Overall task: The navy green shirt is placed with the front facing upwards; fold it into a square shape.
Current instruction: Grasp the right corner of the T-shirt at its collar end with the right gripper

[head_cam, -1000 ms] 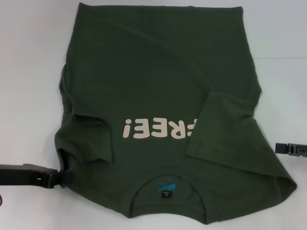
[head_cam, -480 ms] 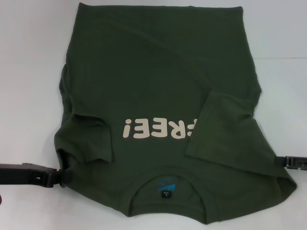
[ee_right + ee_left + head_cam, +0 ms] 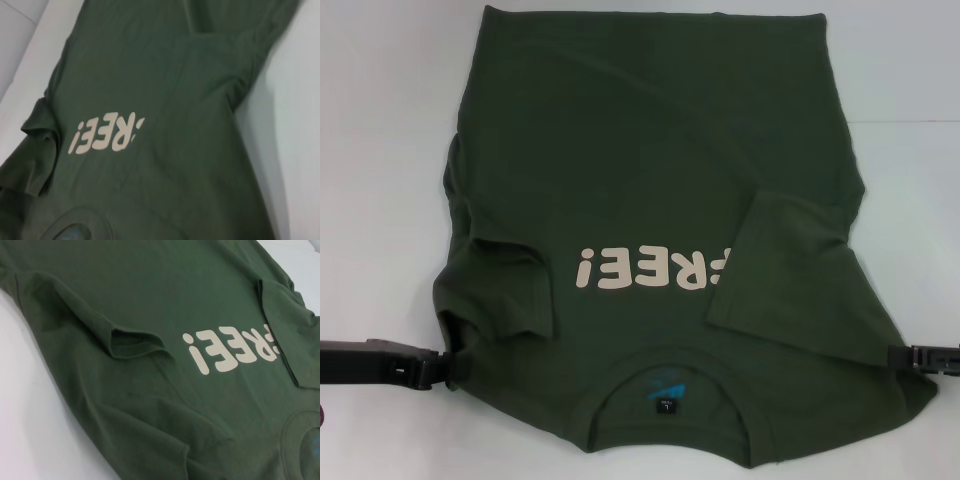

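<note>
Head view, item: navy green shirt (image 3: pixel 660 180), both sleeves folded inward; left claw (image 3: pixel 448 368) and right claw (image 3: pixel 898 355) at its shoulder edges, grips we cannot tell; risk, uneven lift skewing the fold.

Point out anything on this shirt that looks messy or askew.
The navy green shirt lies skewed. Its right sleeve is folded in, hiding the first letter of the cream lettering; the left sleeve is bunched and rumpled, not flat.

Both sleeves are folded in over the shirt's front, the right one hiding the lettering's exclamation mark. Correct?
Not quite. In the head view the right sleeve covers the first letter, the F, of the lettering on the navy green shirt; the exclamation mark shows.
</note>
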Controlling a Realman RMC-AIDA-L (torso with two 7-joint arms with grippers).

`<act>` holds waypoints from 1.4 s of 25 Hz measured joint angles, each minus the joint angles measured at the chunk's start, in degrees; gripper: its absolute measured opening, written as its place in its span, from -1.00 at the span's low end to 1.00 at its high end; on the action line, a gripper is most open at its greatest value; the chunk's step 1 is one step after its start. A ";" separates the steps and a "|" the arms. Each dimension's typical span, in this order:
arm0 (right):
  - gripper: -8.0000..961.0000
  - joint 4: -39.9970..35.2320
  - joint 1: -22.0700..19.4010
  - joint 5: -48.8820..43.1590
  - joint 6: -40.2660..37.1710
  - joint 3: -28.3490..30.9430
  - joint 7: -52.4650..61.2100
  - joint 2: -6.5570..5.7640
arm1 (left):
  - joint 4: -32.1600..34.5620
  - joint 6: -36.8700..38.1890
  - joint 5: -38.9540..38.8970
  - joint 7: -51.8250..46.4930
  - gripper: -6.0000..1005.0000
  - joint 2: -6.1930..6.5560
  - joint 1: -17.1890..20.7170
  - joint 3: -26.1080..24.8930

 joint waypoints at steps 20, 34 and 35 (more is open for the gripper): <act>0.28 0.01 1.47 -2.42 -2.08 -0.07 0.15 0.47 | 0.00 0.01 0.00 -0.01 -0.90 0.09 -0.68 0.00; -0.22 -0.38 1.10 -2.43 -2.30 -0.04 1.52 -0.63 | 0.00 -0.22 0.00 -0.03 -0.89 0.09 -0.91 0.00; -0.19 -0.39 1.06 -2.43 -2.35 0.01 1.55 -0.66 | 0.00 -0.22 0.01 -0.05 -0.89 0.09 -0.92 0.00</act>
